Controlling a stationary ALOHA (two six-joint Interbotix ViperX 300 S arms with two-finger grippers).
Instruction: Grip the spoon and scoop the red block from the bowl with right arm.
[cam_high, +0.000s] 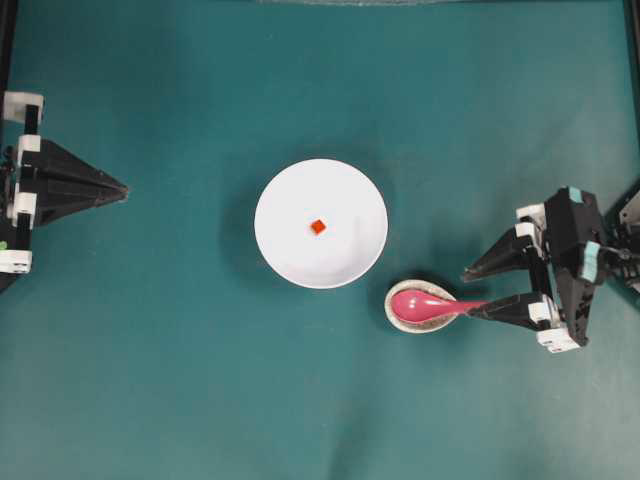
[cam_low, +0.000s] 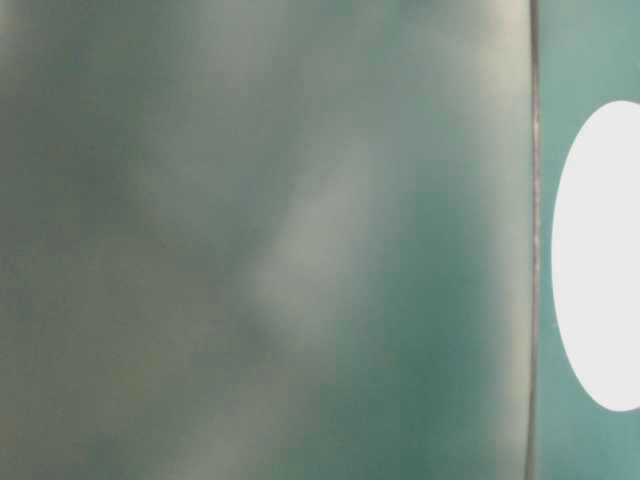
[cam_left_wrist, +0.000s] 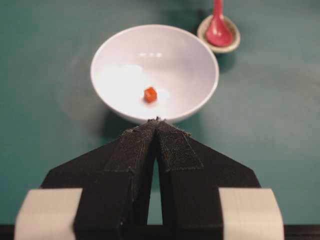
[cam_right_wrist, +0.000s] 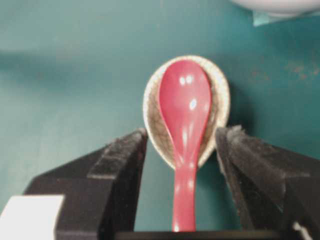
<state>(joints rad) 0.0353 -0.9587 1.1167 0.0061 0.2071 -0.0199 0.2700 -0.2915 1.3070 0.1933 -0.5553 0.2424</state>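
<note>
At far left of the overhead view, the left gripper (cam_high: 118, 187) sits at the edge of the teal counter (cam_high: 160, 380), fingers pressed together to a point, clenched on nothing. Tip aims toward the middle of the counter; well apart from all dishes.

Centre: the white bowl (cam_high: 290, 250) stands upright on the counter. The red block (cam_high: 318, 227) lies on the bowl's floor near the middle, alone, touching neither wall nor anything else. Left wrist view confirms this: block (cam_left_wrist: 150, 94) inside bowl (cam_left_wrist: 200, 65), with the closed finger pads (cam_left_wrist: 172, 150) well short of the near rim.

Right of the bowl, just beside its lower-right rim but not touching: speckled off-white spoon rest (cam_high: 400, 317). The pink spoon (cam_high: 415, 304) lies scoop-down-in-rest, hollow up, handle pointing right.

Far right: the right gripper (cam_high: 468, 294) is released, jaws spread wide. In the overhead view the lower finger tip overlaps the handle; the upper finger is clear of it. Right wrist view: spoon handle (cam_right_wrist: 184, 200) runs between the two fingers (cam_right_wrist: 120, 165), with a gap on each side; finger tips flank the near rim of the rest (cam_right_wrist: 152, 125). Contact cannot be told.

Table-level view is blurred; only a white oval at right edge, presumably the bowl (cam_low: 600, 260).
</note>
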